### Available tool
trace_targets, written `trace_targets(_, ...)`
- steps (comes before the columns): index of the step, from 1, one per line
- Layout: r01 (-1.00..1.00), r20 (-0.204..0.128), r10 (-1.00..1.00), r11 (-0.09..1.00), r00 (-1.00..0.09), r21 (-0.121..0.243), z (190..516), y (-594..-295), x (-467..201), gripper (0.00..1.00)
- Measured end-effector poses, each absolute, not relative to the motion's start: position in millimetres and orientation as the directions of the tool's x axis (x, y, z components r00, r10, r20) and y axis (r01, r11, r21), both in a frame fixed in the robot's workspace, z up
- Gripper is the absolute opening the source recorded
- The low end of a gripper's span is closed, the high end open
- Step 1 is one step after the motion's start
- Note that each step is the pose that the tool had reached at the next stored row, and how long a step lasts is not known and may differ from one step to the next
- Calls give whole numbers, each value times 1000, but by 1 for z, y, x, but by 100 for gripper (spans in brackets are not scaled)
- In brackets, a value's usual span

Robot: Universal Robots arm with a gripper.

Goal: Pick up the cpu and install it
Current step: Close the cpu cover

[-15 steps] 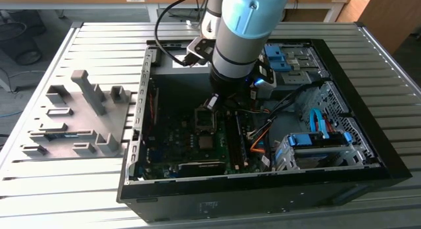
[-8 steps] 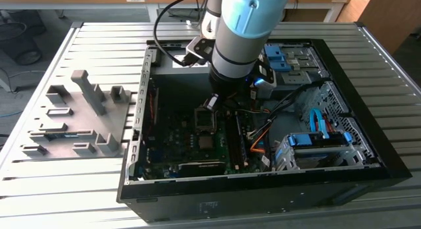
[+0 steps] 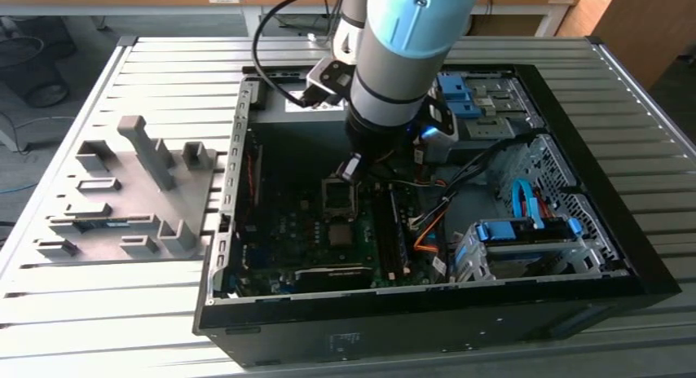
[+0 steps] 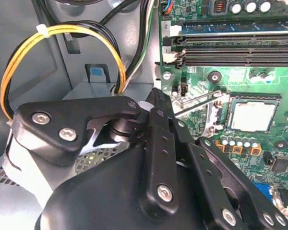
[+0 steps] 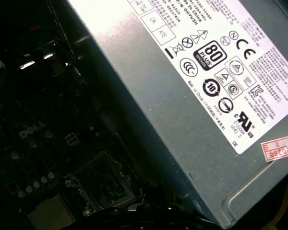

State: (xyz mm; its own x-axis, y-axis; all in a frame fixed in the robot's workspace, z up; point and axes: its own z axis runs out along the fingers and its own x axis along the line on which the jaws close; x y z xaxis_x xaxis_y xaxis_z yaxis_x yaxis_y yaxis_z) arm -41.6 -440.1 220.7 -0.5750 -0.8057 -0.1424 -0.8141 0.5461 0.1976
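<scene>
Silvery cpu is sitting in the motherboard socket; fingers are hovering at its 9 o'clock, closed narrow, holding nothing.

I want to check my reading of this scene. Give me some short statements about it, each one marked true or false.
1. The computer case lies open on the slatted table. True.
2. The tool is down inside the case. True.
3. The grey fixture tray stands at the exterior view's right of the case. False: it stands at the left.
4. The power-supply box bears a black label. False: the label is white.
</scene>
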Motion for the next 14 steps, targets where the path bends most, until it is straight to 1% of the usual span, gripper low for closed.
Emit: trace_targets(14, -823, -142, -815, 533, -562, 198, 228, -442, -42, 10)
